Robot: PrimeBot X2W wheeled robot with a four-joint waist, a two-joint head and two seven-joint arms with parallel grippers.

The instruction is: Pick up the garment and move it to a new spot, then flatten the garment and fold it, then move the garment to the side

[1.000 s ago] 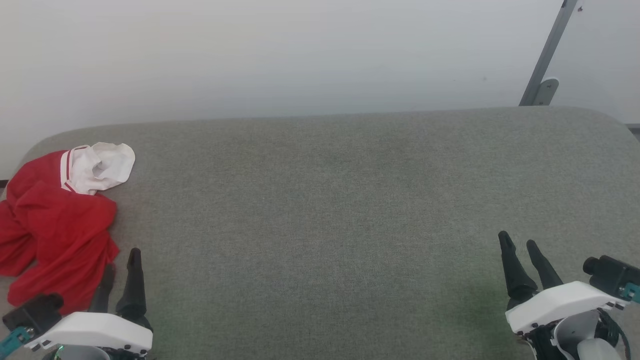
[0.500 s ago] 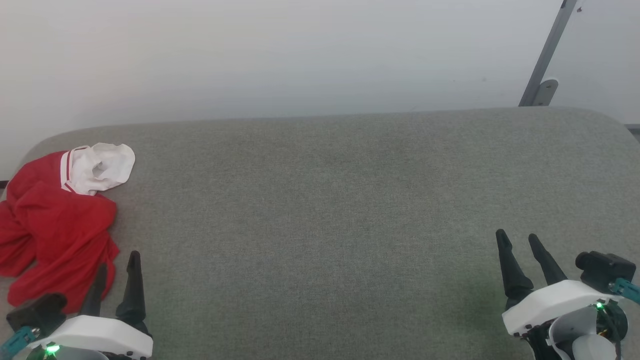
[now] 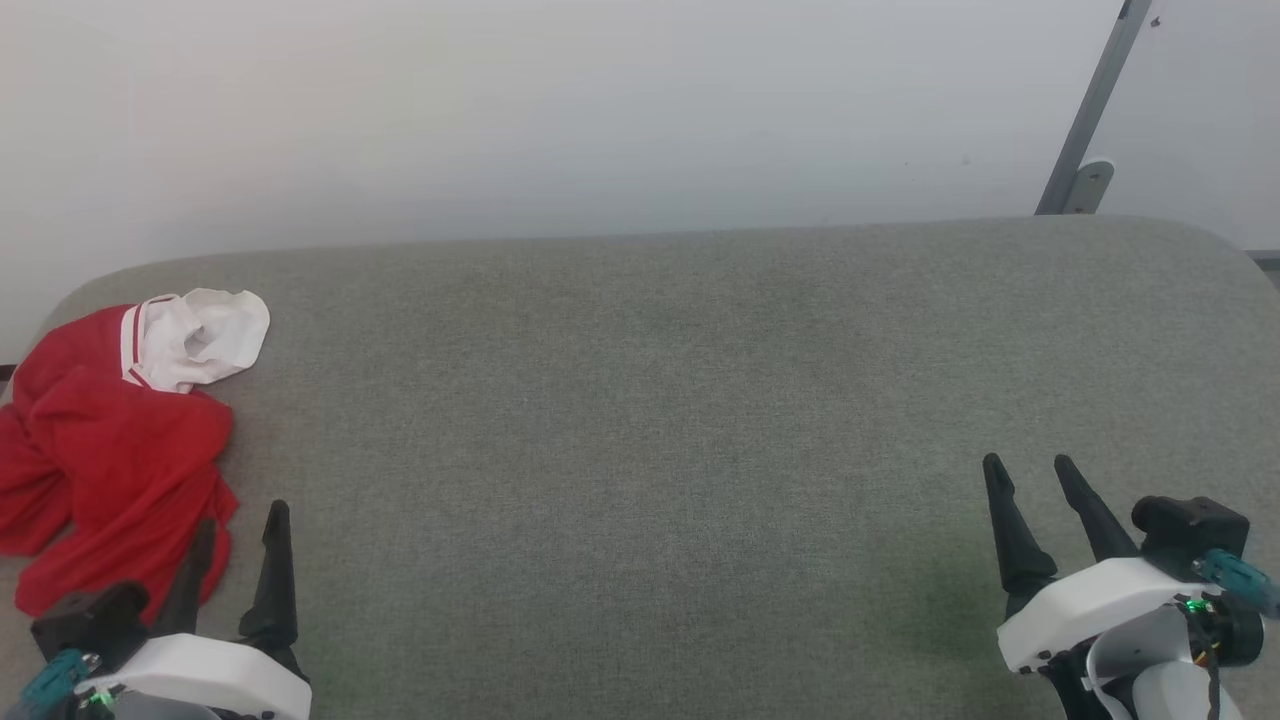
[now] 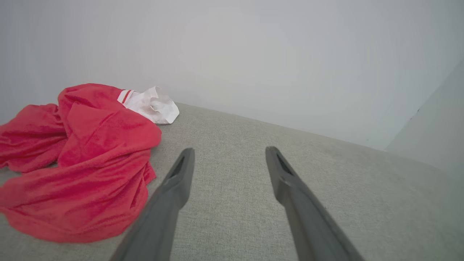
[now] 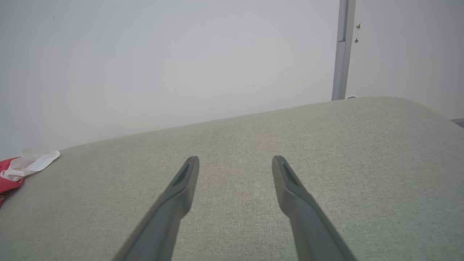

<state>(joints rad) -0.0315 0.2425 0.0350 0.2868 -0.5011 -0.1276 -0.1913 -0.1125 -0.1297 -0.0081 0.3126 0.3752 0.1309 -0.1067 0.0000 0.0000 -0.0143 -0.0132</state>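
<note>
The garment lies crumpled at the far left of the grey fabric surface: a red heap with a white, red-striped sleeve sticking out at its far end. Its number and lettering are hidden in the folds. My left gripper is open at the heap's near right edge, its left finger over the red cloth and nothing between the fingers. In the left wrist view the garment lies just left of the open left gripper. My right gripper stands open and empty at the lower right, and the right wrist view shows this gripper over bare fabric.
The grey surface ends in a rounded far edge against a white wall. A grey metal pole leans behind the back right corner. The garment's left part hangs near the surface's left edge.
Both grippers shifted slightly: the left a little to the right, the right a little left and forward. The garment has not moved.
</note>
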